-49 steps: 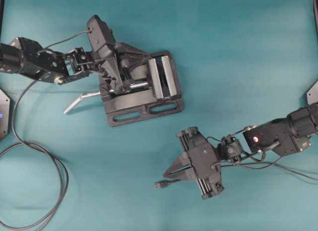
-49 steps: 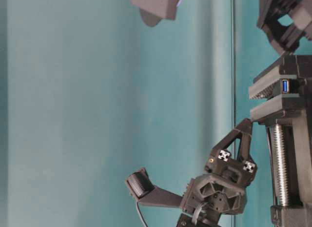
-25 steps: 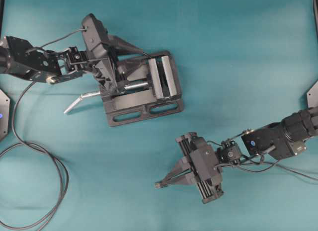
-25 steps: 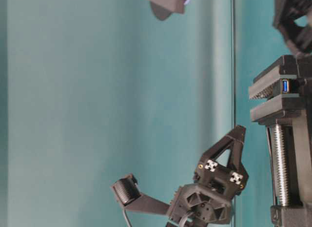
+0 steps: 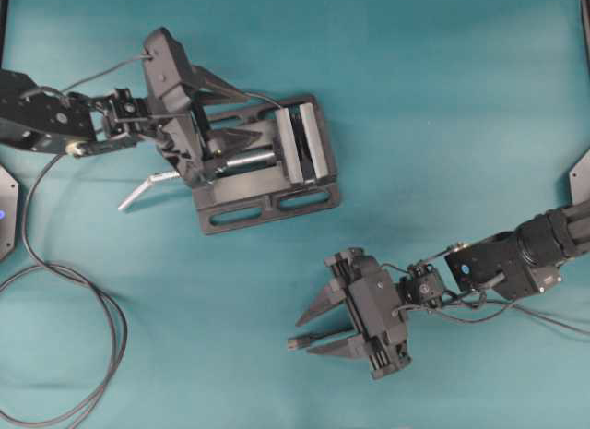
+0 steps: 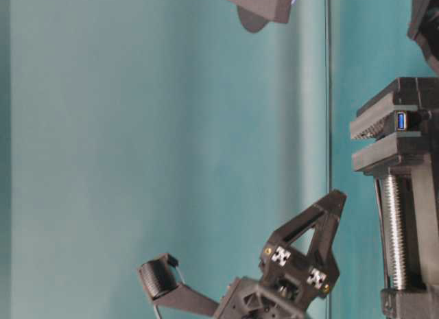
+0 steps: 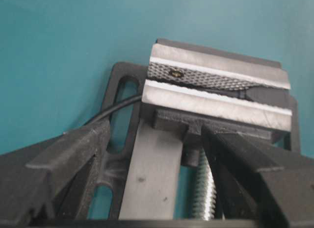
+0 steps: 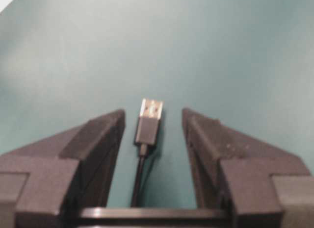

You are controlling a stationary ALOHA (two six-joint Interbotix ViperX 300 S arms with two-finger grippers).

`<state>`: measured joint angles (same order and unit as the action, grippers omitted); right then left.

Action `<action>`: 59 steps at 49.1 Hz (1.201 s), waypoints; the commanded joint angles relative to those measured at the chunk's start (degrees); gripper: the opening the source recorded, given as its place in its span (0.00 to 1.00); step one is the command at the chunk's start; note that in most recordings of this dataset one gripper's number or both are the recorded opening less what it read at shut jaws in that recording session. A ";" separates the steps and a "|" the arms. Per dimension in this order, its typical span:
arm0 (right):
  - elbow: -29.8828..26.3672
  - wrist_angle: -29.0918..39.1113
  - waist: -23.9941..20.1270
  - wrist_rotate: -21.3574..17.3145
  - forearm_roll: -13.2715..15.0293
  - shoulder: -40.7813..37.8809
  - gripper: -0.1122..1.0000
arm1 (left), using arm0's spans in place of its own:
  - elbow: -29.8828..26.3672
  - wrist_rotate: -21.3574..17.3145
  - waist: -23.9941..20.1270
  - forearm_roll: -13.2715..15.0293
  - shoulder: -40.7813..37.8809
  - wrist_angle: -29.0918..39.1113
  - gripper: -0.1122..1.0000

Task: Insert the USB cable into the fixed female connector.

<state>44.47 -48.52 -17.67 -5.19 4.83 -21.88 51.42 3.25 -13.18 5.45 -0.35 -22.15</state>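
Observation:
The USB cable's black plug [image 8: 148, 122], metal tip forward, lies on the teal table between the fingers of my right gripper [image 8: 153, 117], which is open and touches neither side of it. From overhead the plug [image 5: 297, 340] pokes out just past the right gripper [image 5: 306, 332]. The fixed female connector [image 6: 402, 120], its blue port facing out, is clamped in the vise [image 5: 267, 166] and also shows in the left wrist view as the connector [image 7: 265, 95] between the vise's ridged plates. My left gripper [image 5: 249, 115] stands open over the vise's screw side, holding nothing.
A long dark cable [image 5: 92, 309] loops on the table at the left. The vise's silver handle [image 5: 147, 184] sticks out toward the lower left. Its threaded screw [image 6: 394, 230] runs below the clamped connector. A dark mount [image 6: 264, 3] hangs at the top of the table-level view.
Both grippers went from shut to open. The right one came down over the USB plug, which still lies on the table. The left arm drew back a little to the left.

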 commanded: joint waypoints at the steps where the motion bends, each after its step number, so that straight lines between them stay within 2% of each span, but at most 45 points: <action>1: -1.14 -1.58 -0.09 -0.09 -0.35 0.09 0.55 | 0.09 -0.26 0.26 -0.26 2.64 0.00 0.90; 9: -1.76 -3.08 -0.09 -0.88 -0.53 -2.20 0.54 | 0.70 -0.18 0.26 -0.26 3.69 0.00 0.90; 19: -1.32 -5.19 -0.09 -1.58 -3.69 -3.52 0.54 | 0.70 -0.18 0.35 -0.18 3.69 -0.09 0.90; 35: -1.76 -3.69 -2.37 -1.58 -3.78 -5.10 0.53 | 1.41 -0.26 0.35 -0.26 3.69 -0.18 0.90; 41: -1.58 -3.43 -3.52 -1.58 -3.78 -5.45 0.46 | 1.49 -0.35 0.35 -0.26 3.69 -0.26 0.90; 48: -1.49 -3.08 -4.92 -1.58 -3.78 -6.24 0.29 | 1.49 -0.53 0.35 -0.26 3.69 -0.26 0.90; 59: -1.76 -3.08 -6.06 -1.58 -3.78 -7.29 0.28 | 1.23 -0.35 0.62 -0.26 3.69 -0.35 0.90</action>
<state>43.07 -52.12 -20.74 -6.59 0.79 -29.09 53.44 3.25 -12.92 5.36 2.02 -21.97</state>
